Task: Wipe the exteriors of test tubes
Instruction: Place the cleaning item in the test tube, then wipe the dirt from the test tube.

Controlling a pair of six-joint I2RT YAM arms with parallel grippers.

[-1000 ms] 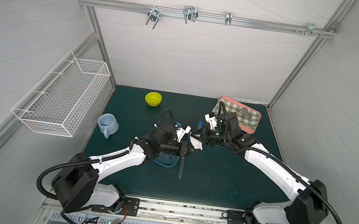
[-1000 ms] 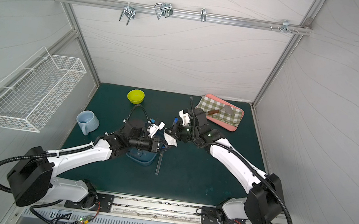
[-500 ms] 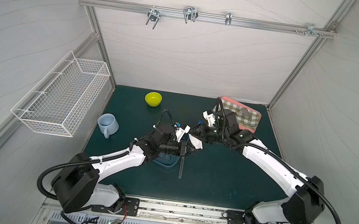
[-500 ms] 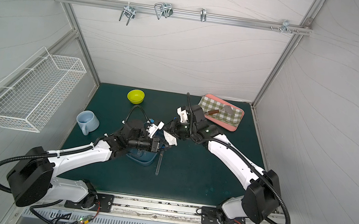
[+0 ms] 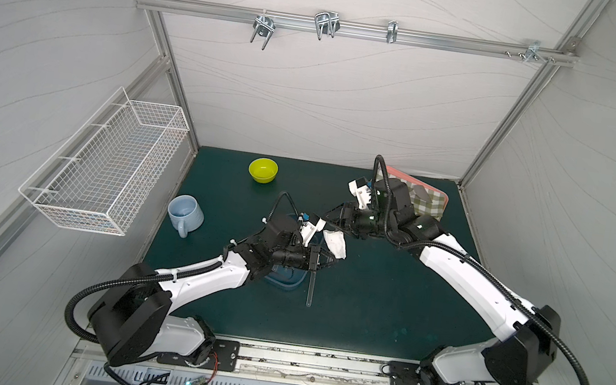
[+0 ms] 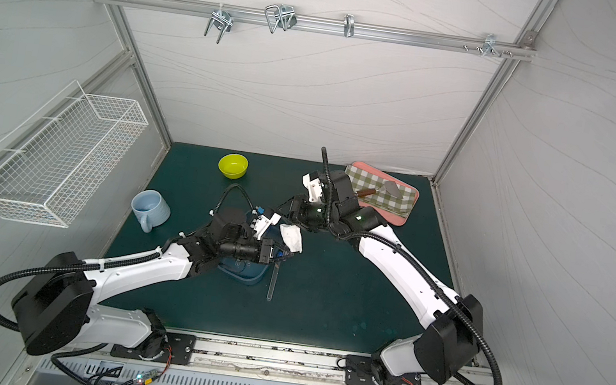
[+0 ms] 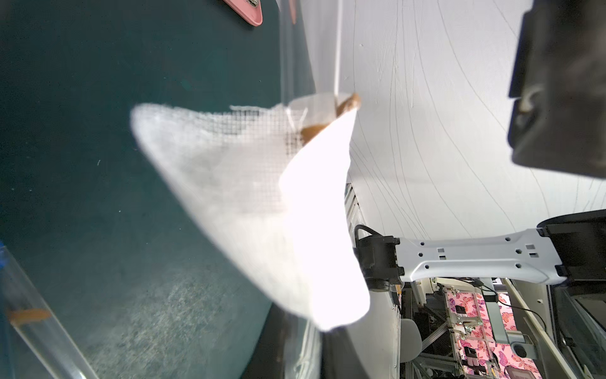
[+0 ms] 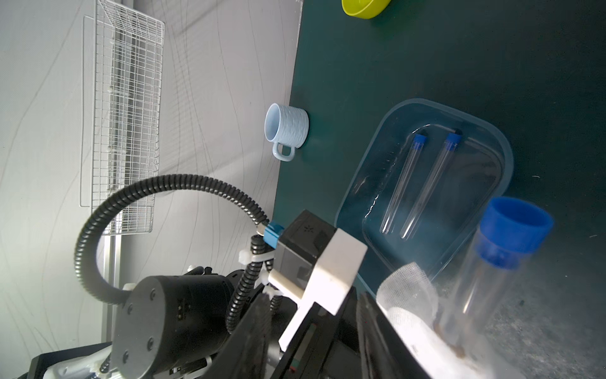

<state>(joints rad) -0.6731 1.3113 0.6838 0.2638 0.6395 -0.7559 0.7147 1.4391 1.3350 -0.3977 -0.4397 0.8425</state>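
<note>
Bench point(image 5: 385, 302): dark green mat beneath both hands.
Tub point(image 8: 485, 131): clear and shallow, on the bench under the left hand's wrist. 2 spare tubes point(image 8: 403, 183) lie side by side in it.
Left hand point(image 5: 327, 259): clamped tight, it seems on the tube's rounded end. The gauze bunches right there, so I cannot tell whether the pads bear on the clear wall or on cloth.
Right hand point(image 5: 327, 221): jaws partly apart, gripping nothing that shows. Its tips sit just beside the gauze's upper edge; contact unclear.
Gauze point(image 5: 335, 243): white open weave, draped over the tube between the 2 hands, with 1 corner hanging free.
Tube point(image 8: 478, 302): off the bench, running from the left hand toward the right hand, cap end nearest the right hand.
Loose tube point(image 5: 310, 290): flat on the bench under the left hand's tips, just beside the tub.
Cap point(image 8: 516, 229): blue, wider than the clear wall.
Mark point(image 7: 347, 104): orange smear partway along the tube, by the gauze's edge.
Handling: probably light, stiff, thin-walled and brittle. The smooth round wall should slip or roll between flat pads, so a modest squeeze suits it.
Hold: 1 end only, leaving the length bare. The gauze is soft enough to pinch around the tube and slide.
</note>
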